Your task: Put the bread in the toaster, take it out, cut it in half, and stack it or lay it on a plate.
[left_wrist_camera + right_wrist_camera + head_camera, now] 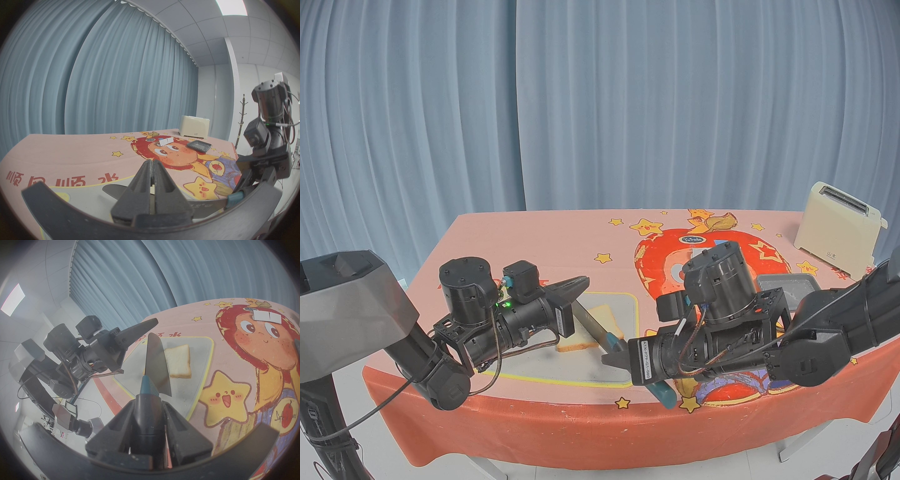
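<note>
Had the knife (157, 365) over the bread (178, 361) on the grey mat (187, 393).
Right wrist view had it best — my right gripper (150, 405) was clamped on the teal handle, blade along the slice's edge. Head view added the toaster (840, 228) at the far right corner and the dark tray (794, 287) — and my left gripper (580, 287) sat pinched shut, holding nothing, by the blade tip.

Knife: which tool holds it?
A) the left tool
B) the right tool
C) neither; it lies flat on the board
B: the right tool is shut on the handle of the knife, whose blade sticks out over the board.
</note>
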`<state>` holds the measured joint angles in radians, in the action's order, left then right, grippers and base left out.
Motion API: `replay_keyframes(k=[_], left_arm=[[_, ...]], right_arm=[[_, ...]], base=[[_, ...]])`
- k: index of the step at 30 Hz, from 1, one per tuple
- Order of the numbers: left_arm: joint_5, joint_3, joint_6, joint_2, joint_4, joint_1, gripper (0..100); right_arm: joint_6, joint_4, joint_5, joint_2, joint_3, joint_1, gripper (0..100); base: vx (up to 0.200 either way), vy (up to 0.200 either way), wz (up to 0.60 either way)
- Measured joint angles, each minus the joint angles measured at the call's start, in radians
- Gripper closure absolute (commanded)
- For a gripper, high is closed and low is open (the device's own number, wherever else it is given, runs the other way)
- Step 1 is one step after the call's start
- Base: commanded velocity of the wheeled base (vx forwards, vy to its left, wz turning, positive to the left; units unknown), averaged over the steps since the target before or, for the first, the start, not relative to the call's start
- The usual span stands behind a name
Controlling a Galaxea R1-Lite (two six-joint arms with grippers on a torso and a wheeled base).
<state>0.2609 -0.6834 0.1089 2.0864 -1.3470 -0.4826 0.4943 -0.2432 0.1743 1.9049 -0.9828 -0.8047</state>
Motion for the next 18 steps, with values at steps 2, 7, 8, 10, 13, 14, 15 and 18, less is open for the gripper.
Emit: replay_keyframes(k=[2, 7, 8, 10, 13, 14, 15, 18], left_arm=[[0.0, 0.002, -0.012, 0.006, 0.0, 0.001, 100], [0.0, 0.003, -0.021, 0.035, -0.006, 0.007, 100], [0.0, 0.003, -0.021, 0.044, -0.008, 0.01, 100], [-0.001, 0.001, -0.023, 0.06, -0.015, 0.019, 100], [-0.001, 0.0, -0.022, 0.076, -0.019, 0.026, 100], [-0.001, 0.0, -0.022, 0.08, -0.02, 0.026, 100], [-0.002, 0.0, -0.022, 0.082, -0.018, 0.027, 100], [-0.002, 0.002, -0.022, 0.089, -0.018, 0.028, 100]], right_arm=[[0.0, 0.0, 0.0, -0.002, 0.0, 0.0, 100], [0.0, 0.003, -0.001, -0.002, 0.0, 0.0, 100], [0.001, 0.005, -0.002, -0.002, 0.0, 0.0, 100], [0.001, 0.004, -0.003, -0.001, 0.0, 0.0, 100], [0.001, 0.003, -0.003, -0.002, 0.0, 0.0, 100], [0.0, 0.003, -0.003, -0.002, 0.0, 0.0, 100], [0.0, 0.003, -0.003, -0.001, 0.0, 0.0, 100], [0.0, 0.001, -0.003, 0.001, 0.0, 0.001, 100]], base=[[0.0, 0.0, 0.0], [0.0, 0.0, 0.0], [0.0, 0.0, 0.0], [0.0, 0.0, 0.0], [0.0, 0.0, 0.0], [0.0, 0.0, 0.0], [0.0, 0.0, 0.0], [0.0, 0.0, 0.0]])
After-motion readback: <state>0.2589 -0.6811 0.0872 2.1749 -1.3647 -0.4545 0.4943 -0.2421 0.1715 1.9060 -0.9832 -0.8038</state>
